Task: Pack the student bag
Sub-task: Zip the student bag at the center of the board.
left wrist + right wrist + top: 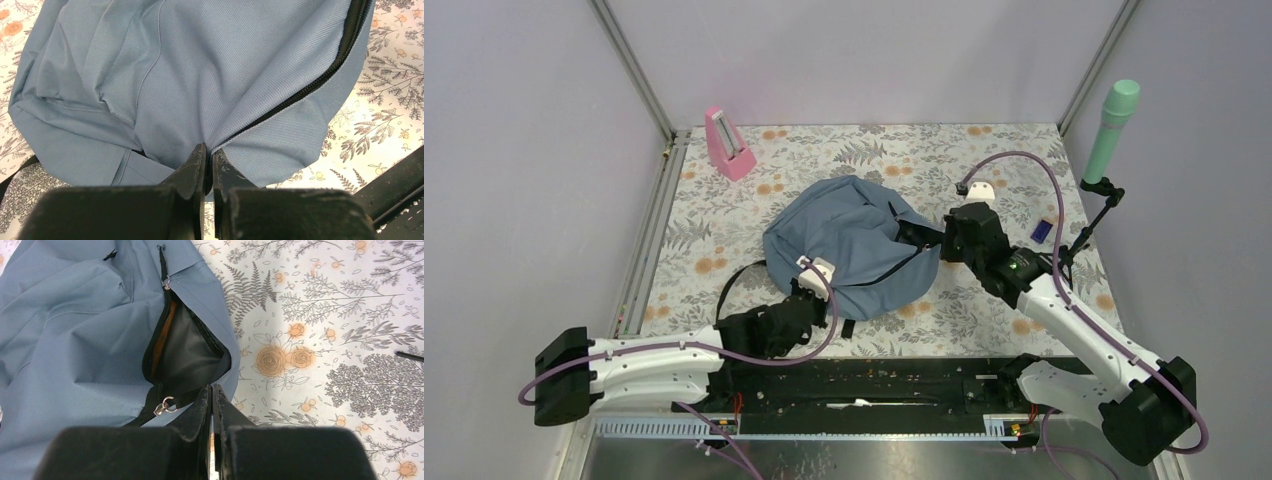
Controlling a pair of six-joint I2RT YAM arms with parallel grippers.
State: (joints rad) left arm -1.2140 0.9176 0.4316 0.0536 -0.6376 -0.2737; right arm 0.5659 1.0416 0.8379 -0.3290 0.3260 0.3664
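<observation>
The student bag (844, 240), grey-blue and soft, lies mid-table. At its near edge my left gripper (816, 288) is shut on the bag. In the left wrist view the fabric (200, 65) puckers into the closed tips of this gripper (209, 150), where the black zipper line (310, 85) ends. My right gripper (904, 232) is at the bag's right side. Its jaws (211, 389) are shut on the black zipper tape by the slider ring (164, 406). The pocket opening (185, 345) gapes, showing dark lining and an orange edge. A second slider (166, 283) sits at the opening's far end.
A pink wedge-shaped object (727, 142) stands at the back left. A green cylinder on a black stand (1111, 130) rises at the right, with a small blue item (1043, 230) near it. The bag's black strap (734, 285) loops left. Walls enclose the floral mat.
</observation>
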